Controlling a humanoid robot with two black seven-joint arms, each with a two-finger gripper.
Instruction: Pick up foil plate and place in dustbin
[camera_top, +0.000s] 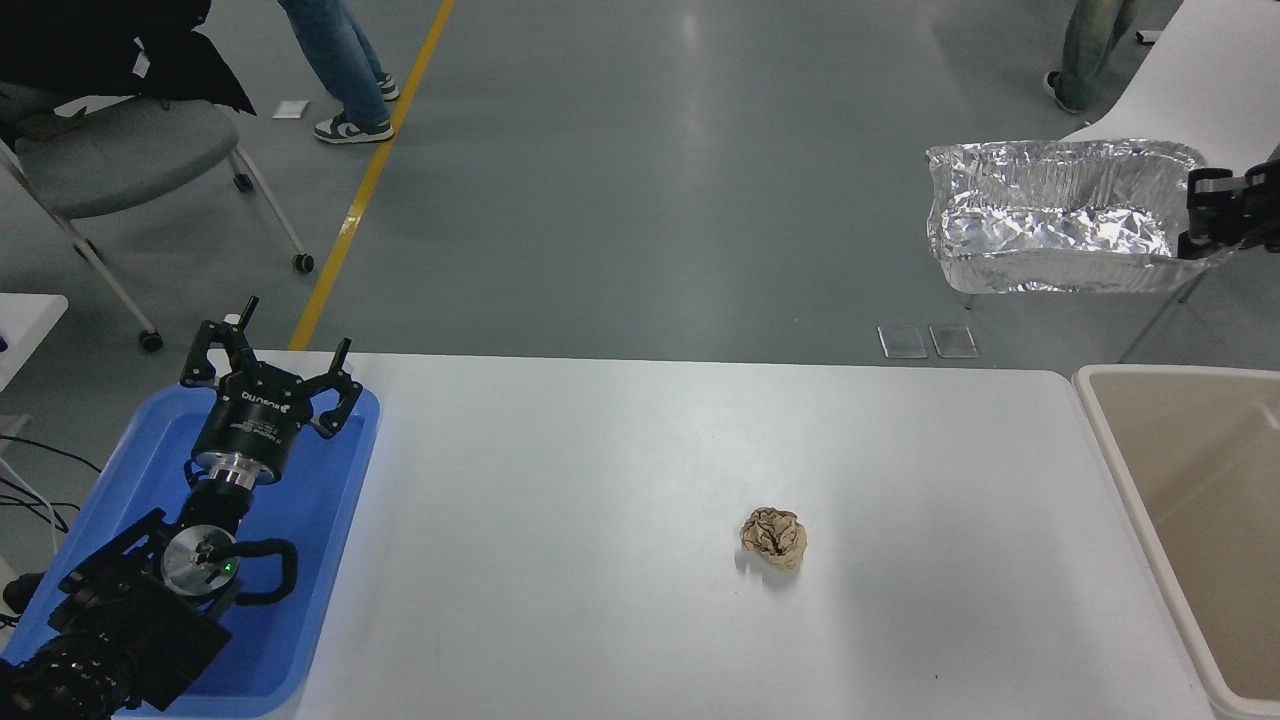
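Grey workshop floor behind the white table (620, 470), and up in the air at far right hangs the shiny silver crinkled foil plate (1050, 225), pinched at its right end by the black right gripper (1205, 215). Long axis runs left to right, open side up and tipped a little toward us. Risk, I'd say: thin foil buckling or slipping, dropping short of the beige plastic dustbin (1105, 430) below. Black left gripper (262, 372) sits parked, fingers spread, over the blue plastic tray (330, 520)
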